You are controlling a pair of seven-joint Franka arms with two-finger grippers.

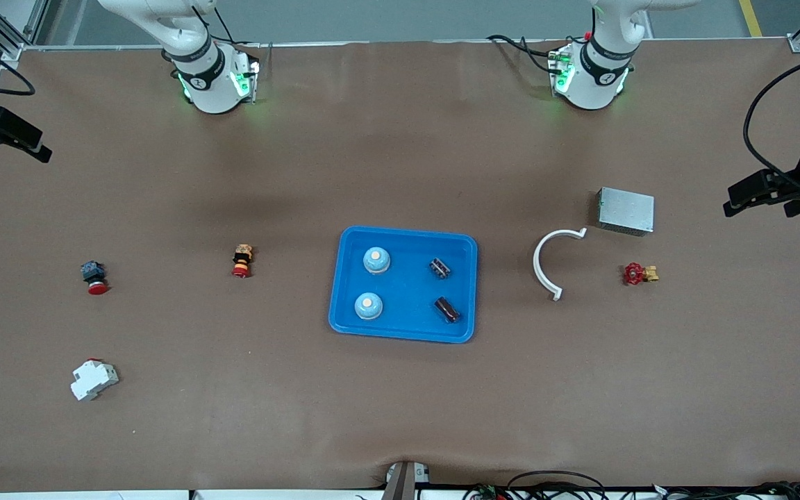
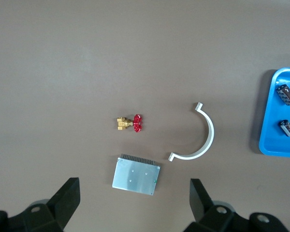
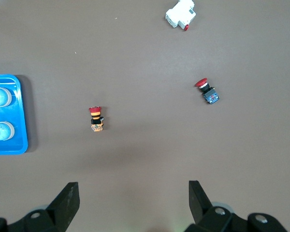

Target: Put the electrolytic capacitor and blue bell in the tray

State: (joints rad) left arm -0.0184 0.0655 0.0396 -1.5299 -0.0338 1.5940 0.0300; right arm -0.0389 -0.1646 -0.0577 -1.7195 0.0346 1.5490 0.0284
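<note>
The blue tray (image 1: pixel 403 332) at mid-tabletop already holds two blue bells (image 1: pixel 376 260) at its 9 o'clock side and two electrolytic capacitors (image 1: pixel 446 309) at its 3 o'clock side, so the placing step looks finished. The left gripper (image 2: pixel 133 203) hangs with jaws spread wide and empty over the grey metal box (image 2: pixel 135 175) at the left arm's end. The right gripper (image 3: pixel 133 203), equally wide and empty, waits over bare tabletop at the right arm's end, so nothing seems left to pick.
</note>
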